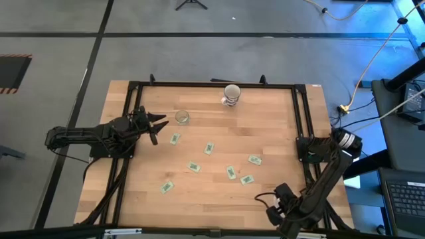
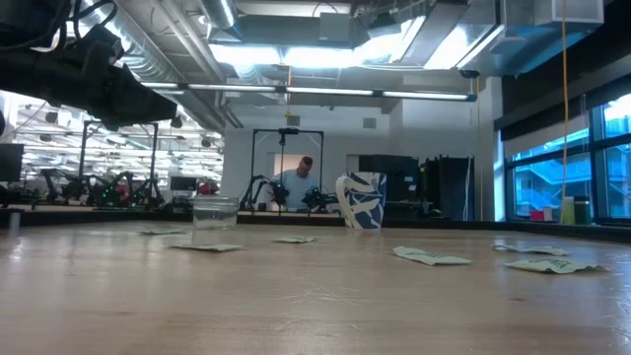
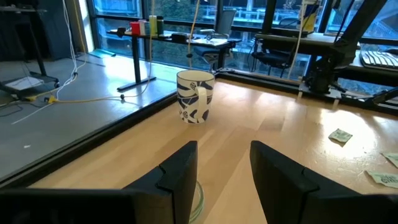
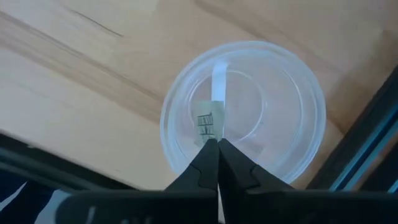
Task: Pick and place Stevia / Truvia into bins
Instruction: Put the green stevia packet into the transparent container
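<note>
Several white-and-green sachets (image 1: 208, 148) lie flat on the wooden table, spread over its middle. My left gripper (image 1: 159, 129) is open and empty above the table at its left. A small clear round tub (image 1: 182, 117) stands just beyond its fingertips, and the tub's rim shows between the fingers in the left wrist view (image 3: 198, 198). My right gripper (image 4: 217, 146), at the table's near right corner (image 1: 273, 214), is shut on one sachet (image 4: 209, 124) over a second clear round tub (image 4: 280, 124). The right arm hides this tub in the high view. My right gripper pinches the sachet by one end (image 4: 211, 138) between its two fingertips, pointing down from above. The sachet hangs below the fingers over the tub's floor; whether its lower end (image 4: 219, 78) touches the floor I cannot tell.
A white mug with blue pattern (image 1: 232, 95) stands at the table's far middle. A black frame rail (image 1: 302, 113) runs along the table's sides and far edge. In the low view a person (image 2: 296, 182) sits well behind the table.
</note>
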Available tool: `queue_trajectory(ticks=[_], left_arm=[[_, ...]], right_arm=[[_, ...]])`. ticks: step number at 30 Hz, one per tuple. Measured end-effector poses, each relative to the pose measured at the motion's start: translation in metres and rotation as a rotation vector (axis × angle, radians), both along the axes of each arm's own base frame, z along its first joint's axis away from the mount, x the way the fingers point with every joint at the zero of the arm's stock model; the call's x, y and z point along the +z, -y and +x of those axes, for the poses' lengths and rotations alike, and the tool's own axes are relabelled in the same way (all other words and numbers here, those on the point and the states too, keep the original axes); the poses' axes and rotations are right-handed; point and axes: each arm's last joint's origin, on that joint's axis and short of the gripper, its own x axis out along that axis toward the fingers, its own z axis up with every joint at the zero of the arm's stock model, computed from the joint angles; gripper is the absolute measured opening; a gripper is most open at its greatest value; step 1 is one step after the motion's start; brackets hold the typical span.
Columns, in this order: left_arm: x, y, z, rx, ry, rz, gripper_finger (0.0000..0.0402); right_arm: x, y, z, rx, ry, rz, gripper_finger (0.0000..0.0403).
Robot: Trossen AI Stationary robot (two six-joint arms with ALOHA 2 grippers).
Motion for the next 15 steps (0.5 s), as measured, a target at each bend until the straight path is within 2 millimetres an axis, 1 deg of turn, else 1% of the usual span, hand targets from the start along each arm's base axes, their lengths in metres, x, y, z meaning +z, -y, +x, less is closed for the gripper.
queue_trajectory(ticks=[8,15], left_arm=[[-0.0004,0.0,0.0,0.0,-0.001,-0.007,0.0143],[-0.0007,0.0,-0.0001,0.0,-0.003,-0.008,0.0143]], right_arm=[[-0.0021,-0.0011,0.0007,0.011,-0.002,-0.001,0.0012],[-0.0021,-0.0024,0.0017,0.013,0.009,0.012,0.0009]])
